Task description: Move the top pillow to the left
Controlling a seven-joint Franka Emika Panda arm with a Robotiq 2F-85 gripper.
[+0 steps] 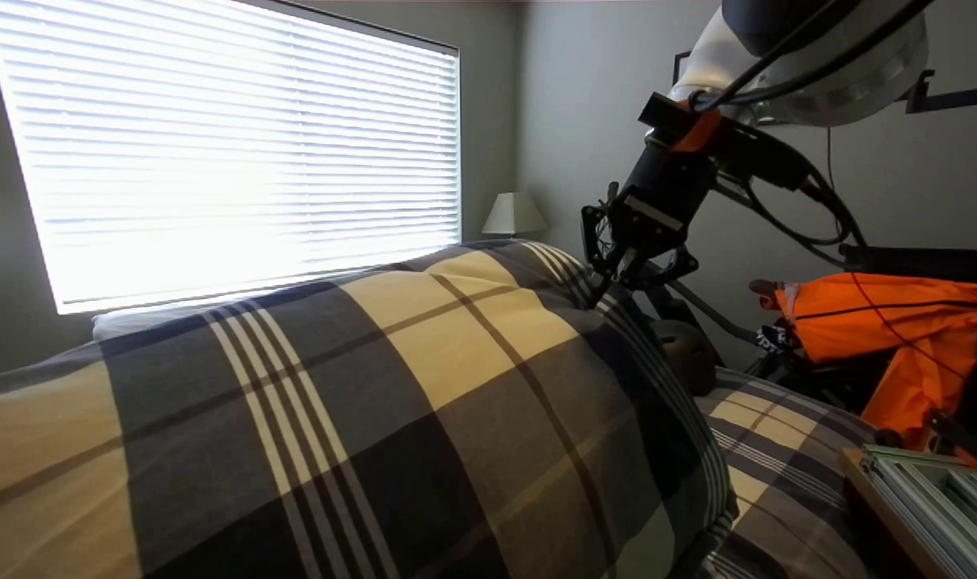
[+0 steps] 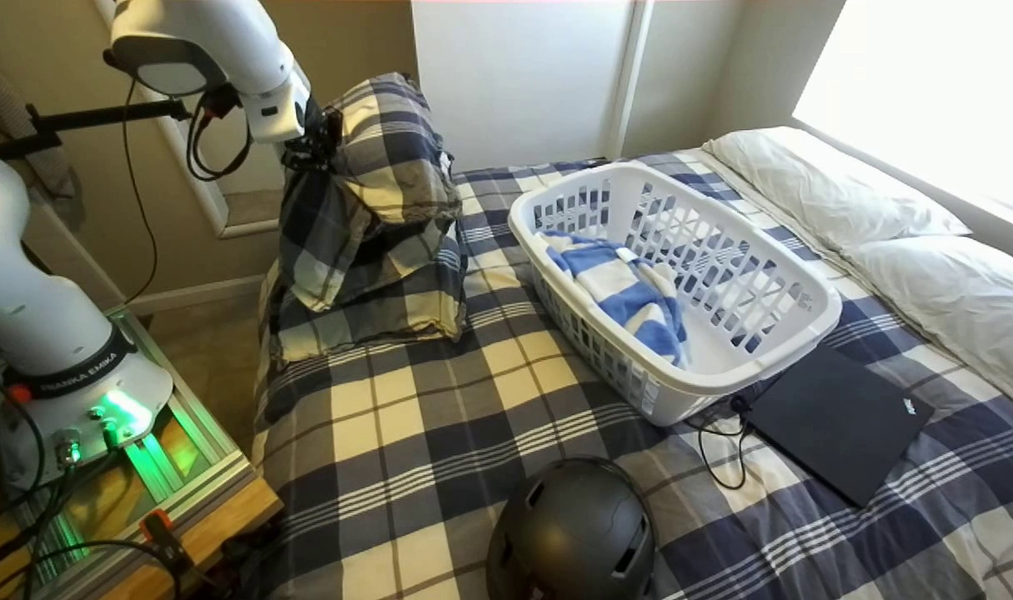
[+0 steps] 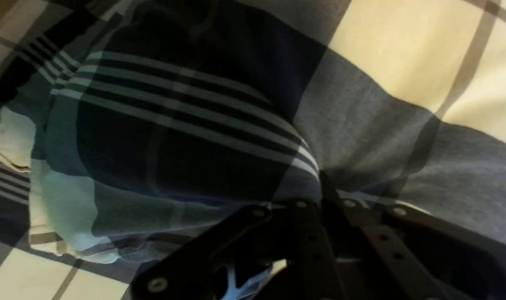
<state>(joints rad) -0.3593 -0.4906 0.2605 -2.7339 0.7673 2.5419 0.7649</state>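
Your gripper (image 3: 327, 189) pinches a fold of the top pillow (image 2: 393, 148), which in an exterior view stands at three o'clock from it, over the lower pillow (image 2: 373, 318). The grasp looks done; the shift to the left seems yet to come, though whether the pillow is lifted clear you cannot tell. At four o'clock from it, the white basket (image 2: 699, 382) holds a blue-and-white towel (image 2: 610, 279) along its nine o'clock side.

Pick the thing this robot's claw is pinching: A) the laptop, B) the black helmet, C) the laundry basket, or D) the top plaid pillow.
D: in the wrist view, the claw is shut on the top plaid pillow, whose cloth creases toward the pinch.
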